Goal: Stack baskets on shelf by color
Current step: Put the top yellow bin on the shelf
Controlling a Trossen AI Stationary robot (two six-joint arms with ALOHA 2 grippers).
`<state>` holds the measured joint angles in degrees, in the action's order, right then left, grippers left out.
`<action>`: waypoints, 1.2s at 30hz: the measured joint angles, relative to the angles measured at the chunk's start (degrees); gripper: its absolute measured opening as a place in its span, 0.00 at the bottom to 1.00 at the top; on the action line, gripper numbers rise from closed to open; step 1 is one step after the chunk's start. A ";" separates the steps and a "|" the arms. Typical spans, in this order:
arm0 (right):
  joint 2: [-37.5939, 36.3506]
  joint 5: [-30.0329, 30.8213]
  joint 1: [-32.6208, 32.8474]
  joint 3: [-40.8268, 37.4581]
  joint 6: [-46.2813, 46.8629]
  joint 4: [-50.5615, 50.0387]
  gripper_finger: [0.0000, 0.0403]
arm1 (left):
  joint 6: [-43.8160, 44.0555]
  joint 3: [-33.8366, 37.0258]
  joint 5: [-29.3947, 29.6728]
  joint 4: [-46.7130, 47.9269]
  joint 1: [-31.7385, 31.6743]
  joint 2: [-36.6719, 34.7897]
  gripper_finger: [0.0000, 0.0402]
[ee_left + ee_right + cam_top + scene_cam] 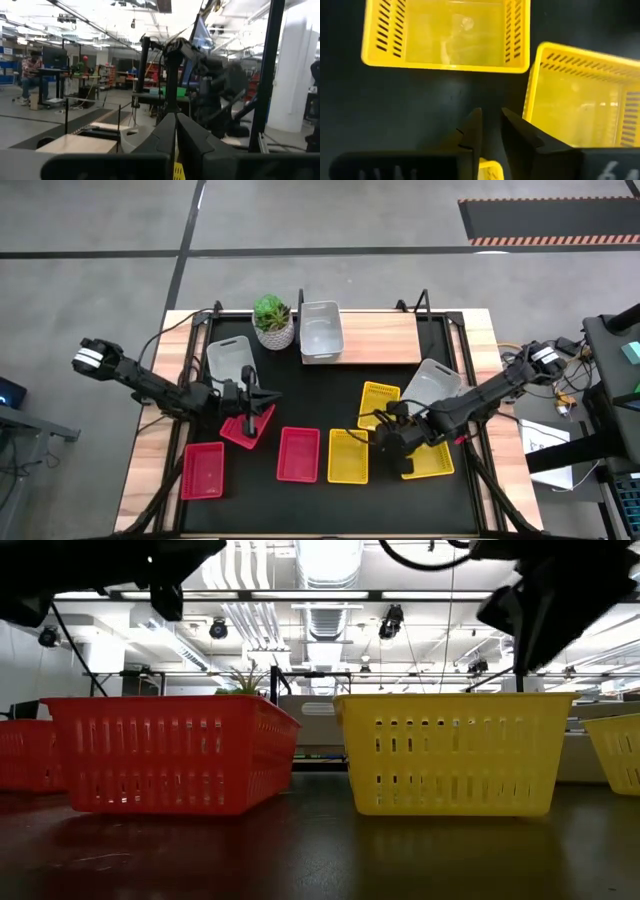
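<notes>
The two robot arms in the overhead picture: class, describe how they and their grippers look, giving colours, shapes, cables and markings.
Both arms are dark, slender and jointed. The left arm has a white-banded end at the table's edge; the right arm has a similar pale band. Black cables trail beside each. The left gripper and right gripper are black, each with two tapered, wedge-shaped fingers. No readable markings show.

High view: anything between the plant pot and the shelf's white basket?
Yes. In the high view the shelf's black side frame separates the plant pot from the white basket.
</notes>
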<state>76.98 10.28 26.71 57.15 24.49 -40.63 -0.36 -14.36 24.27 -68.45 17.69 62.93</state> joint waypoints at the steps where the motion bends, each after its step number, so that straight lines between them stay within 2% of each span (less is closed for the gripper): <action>1: -0.07 0.22 0.24 -0.03 1.39 -0.18 0.19 | -0.24 -0.43 0.00 0.00 0.00 -0.31 0.00; 7: -0.32 -0.61 0.31 4.05 7.21 -6.32 0.28 | -3.27 -2.99 0.00 -0.31 0.00 -3.08 0.00; 10: -0.32 -0.34 0.81 4.76 8.89 -5.32 0.30 | -3.41 -2.93 0.00 0.00 0.00 -4.40 0.00; 17: -0.23 11.66 5.65 0.66 8.96 4.88 0.29 | -3.51 -1.97 0.00 0.09 0.00 -5.62 0.00; 20: -0.23 15.34 6.79 0.08 8.98 5.32 0.29 | -3.52 -1.92 0.00 0.11 0.00 -5.65 0.00; 26: -0.24 14.66 5.94 2.67 7.46 1.41 0.29 | -3.51 -1.90 0.00 0.14 0.00 -4.70 0.00; 36: 2.30 9.18 1.13 5.15 7.12 -0.05 0.29 | -5.46 -1.90 0.00 0.06 0.00 -4.58 0.00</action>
<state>79.28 19.46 27.84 62.30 31.62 -40.68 -5.83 -16.25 24.27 -68.39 17.69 58.35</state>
